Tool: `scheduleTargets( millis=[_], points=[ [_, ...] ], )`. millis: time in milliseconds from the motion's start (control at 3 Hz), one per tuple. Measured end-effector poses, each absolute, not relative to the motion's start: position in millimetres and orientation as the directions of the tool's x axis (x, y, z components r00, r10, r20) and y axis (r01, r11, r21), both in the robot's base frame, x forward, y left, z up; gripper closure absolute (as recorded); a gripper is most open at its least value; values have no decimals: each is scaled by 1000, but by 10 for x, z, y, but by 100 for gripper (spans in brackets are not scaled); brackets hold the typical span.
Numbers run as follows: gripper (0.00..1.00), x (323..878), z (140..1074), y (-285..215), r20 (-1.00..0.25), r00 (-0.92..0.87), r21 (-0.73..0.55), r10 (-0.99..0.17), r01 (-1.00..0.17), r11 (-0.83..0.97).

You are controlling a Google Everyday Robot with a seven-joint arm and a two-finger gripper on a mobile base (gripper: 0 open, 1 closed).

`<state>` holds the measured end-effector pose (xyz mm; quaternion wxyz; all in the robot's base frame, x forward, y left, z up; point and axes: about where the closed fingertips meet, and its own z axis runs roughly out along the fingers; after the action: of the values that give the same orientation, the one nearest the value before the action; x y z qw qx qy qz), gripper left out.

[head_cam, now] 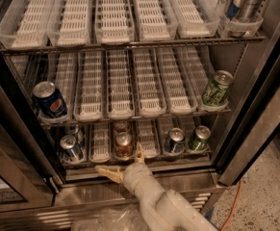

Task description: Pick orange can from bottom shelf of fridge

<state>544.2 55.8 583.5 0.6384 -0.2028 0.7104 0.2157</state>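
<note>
The orange can (123, 145) stands upright at the front of the middle lane of the bottom shelf (144, 159) in the open fridge (255, 105). A second can of like colour (121, 127) stands behind it. My gripper (119, 159) is open, just below and in front of the orange can, outside the shelf's front edge. One finger (107, 172) points left and the other (139, 154) points up beside the can's right side. It holds nothing.
The bottom shelf also holds a silver-blue can (71, 148) at the left, a dark can (175, 140) and a green can (198, 137) at the right. On the middle rack are a blue Pepsi can (49, 100) and a green can (216, 87). An orange cable (233, 201) lies on the floor.
</note>
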Motion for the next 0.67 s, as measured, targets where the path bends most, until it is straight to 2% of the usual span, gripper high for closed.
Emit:
scheduleTargets(
  millis=[667],
  points=[
    [0, 5760, 5907, 586, -996, -82, 29, -17, -523, 852]
  ],
)
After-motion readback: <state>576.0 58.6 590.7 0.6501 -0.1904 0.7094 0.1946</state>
